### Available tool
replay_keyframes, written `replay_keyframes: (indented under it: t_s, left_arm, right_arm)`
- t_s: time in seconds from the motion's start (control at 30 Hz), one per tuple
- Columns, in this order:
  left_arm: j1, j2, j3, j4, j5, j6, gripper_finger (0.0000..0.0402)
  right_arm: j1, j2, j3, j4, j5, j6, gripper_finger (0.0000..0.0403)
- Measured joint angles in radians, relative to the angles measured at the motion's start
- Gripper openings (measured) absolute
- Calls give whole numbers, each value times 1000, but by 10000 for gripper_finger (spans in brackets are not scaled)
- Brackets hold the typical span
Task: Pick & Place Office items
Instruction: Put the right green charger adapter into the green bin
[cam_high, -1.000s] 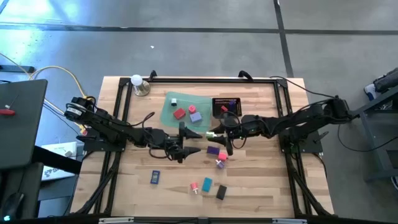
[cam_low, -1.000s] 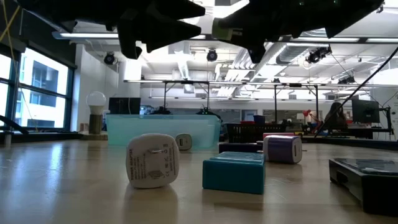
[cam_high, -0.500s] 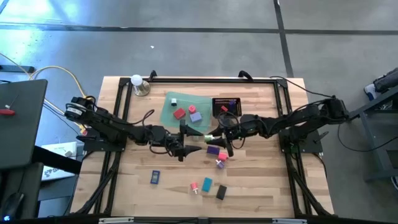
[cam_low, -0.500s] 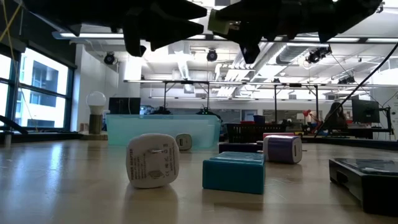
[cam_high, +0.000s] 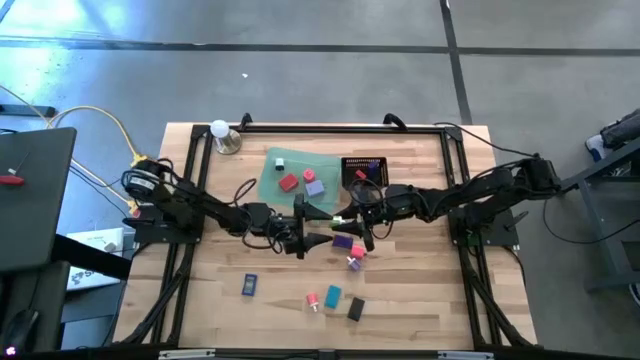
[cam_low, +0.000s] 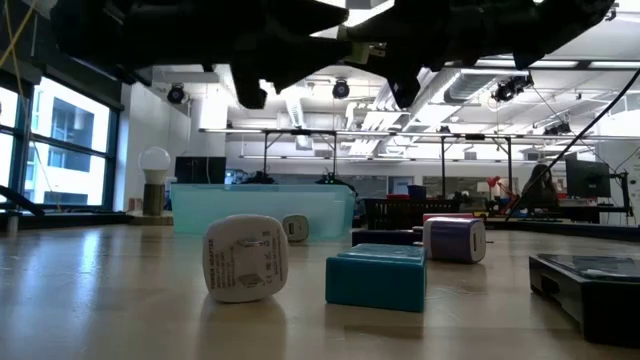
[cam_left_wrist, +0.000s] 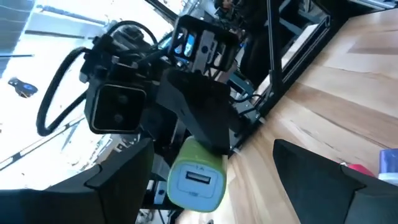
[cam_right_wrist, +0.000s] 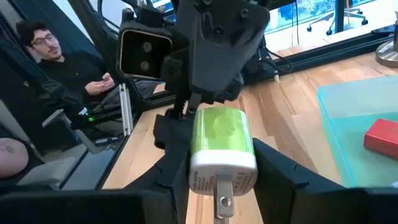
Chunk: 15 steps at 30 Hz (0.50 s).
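Two end effectors meet just below the green tray (cam_high: 292, 172) at mid-desk: the right end effector (cam_right_wrist: 222, 180) is clamped on one green-and-white charger block (cam_right_wrist: 222, 148), while the left end effector (cam_high: 316, 226) gapes wide, released, facing it. Four items lie in the tray; about six more are scattered on the desk (cam_high: 420, 290) below it. Legible writing: "POWER ADAPTER" on the white charger.

Charger (cam_right_wrist: 221, 148) between both end effectors, above table (cam_high: 420, 290), near tray (cam_high: 275, 180).
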Motion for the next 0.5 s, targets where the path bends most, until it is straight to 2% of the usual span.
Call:
replay_keyframes:
  t_s: [0.13, 0.27, 0.5]
  left_arm:
    - [1, 56, 37, 11, 0, -15, 323]
    - [9, 104, 75, 9, -1, 42, 323]
    - [5, 113, 89, 16, -12, 53, 311]
  right_arm:
    - [0, 0, 0, -6, 0, 0, 125]
    - [0, 0, 0, -15, -2, 0, 125]
    - [0, 0, 0, -26, -2, 0, 125]
